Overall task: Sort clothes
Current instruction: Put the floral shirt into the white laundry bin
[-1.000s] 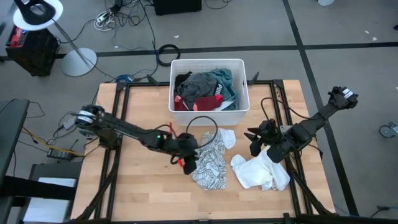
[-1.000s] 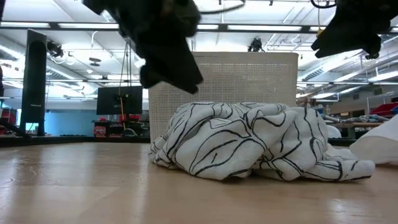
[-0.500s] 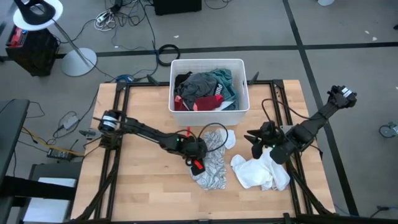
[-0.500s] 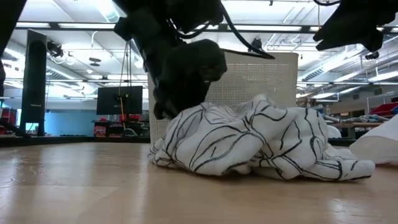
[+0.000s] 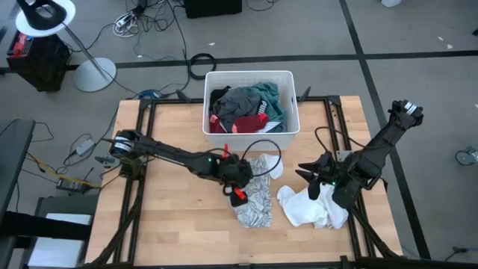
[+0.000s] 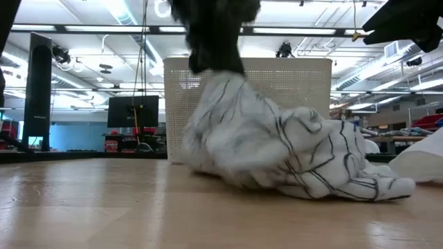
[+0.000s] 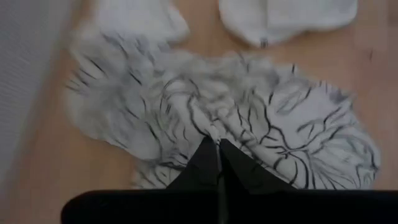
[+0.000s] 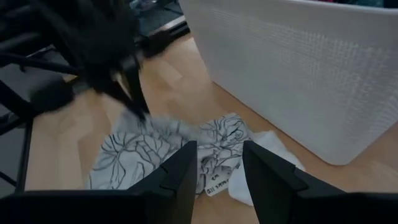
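Note:
A white cloth with black line pattern (image 5: 255, 200) lies at the table's middle, bunched, its lower part on the wood (image 6: 325, 176). My left gripper (image 5: 239, 183) is shut on it and has a peak of it raised. A plain white cloth (image 5: 306, 209) lies to its right, with a small white piece (image 5: 273, 166) beside it. My right gripper (image 8: 219, 168) hangs open above the plain white cloth's far edge, touching nothing. More clothes, grey, teal, black and red, fill the white bin (image 5: 250, 72) at the far edge. My left gripper pinches a raised fold of the patterned cloth (image 7: 213, 132) between its two shut fingers, slanting down from the table's left. The cloth is drawn up into a peak (image 6: 223, 79) below the fingers. The rest of the cloth trails down and lies on the table.
The bin's perforated wall (image 6: 291, 90) stands just behind the patterned cloth. Bare wood lies to the left (image 5: 164, 209) and along the near edge. Black frame rails (image 5: 142, 134) run along the table's sides.
My left gripper has come down onto the patterned cloth from the left, shut on it and risen. The cloth's left part has been pulled up into a peak, while its right part stays on the table.

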Robot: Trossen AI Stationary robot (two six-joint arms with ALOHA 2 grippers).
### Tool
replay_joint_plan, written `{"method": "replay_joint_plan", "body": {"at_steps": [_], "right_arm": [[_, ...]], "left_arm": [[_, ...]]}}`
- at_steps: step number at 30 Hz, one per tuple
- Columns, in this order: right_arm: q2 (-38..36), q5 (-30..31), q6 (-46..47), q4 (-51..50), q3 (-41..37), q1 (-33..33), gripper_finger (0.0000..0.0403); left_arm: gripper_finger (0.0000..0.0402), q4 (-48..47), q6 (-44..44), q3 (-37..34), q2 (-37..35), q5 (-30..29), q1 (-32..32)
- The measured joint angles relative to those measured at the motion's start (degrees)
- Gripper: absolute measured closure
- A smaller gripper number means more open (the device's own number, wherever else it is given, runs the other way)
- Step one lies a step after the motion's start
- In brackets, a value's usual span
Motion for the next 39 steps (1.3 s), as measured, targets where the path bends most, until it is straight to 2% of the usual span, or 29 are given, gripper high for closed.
{"method": "replay_joint_plan", "body": {"at_steps": [10, 15, 22, 26, 29, 32, 39], "right_arm": [[0.27, 0.14, 1.79, -2.36, 0.0, 0.58, 0.0273], [0.59, 0.16, 1.79, -3.43, -0.38, 0.58, 0.0273], [1.16, 0.09, 5.83, -3.56, -5.26, 0.13, 0.0273], [1.14, 0.07, 8.56, -3.57, -7.5, -0.28, 0.0273], [1.14, 0.05, 9.55, -3.49, -7.99, -0.74, 0.0273], [1.14, 0.06, 9.49, -3.28, -8.0, -1.18, 0.0273], [1.14, -0.17, 9.27, -3.22, -8.0, -1.52, 0.0273]], "left_arm": [[0.0401, -15.81, 8.39, 17.36, -4.22, -10.42, 0.37], [0.0401, -23.05, 10.66, 27.14, -4.47, -13.51, 2.61], [0.0401, -23.42, 17.71, 40.53, -4.47, -14.73, 6.38], [0.0401, -21.65, 22.4, 47.77, -4.49, -16.78, 8.64], [0.0401, -16.64, 27.23, 52.23, -4.47, -21.2, 10.02], [0.0401, -5.47, 33.91, 52.4, -5.56, -24.04, 11.42], [0.0401, 14.32, 42.99, 52.33, -5.46, -23.19, 15.42]]}}
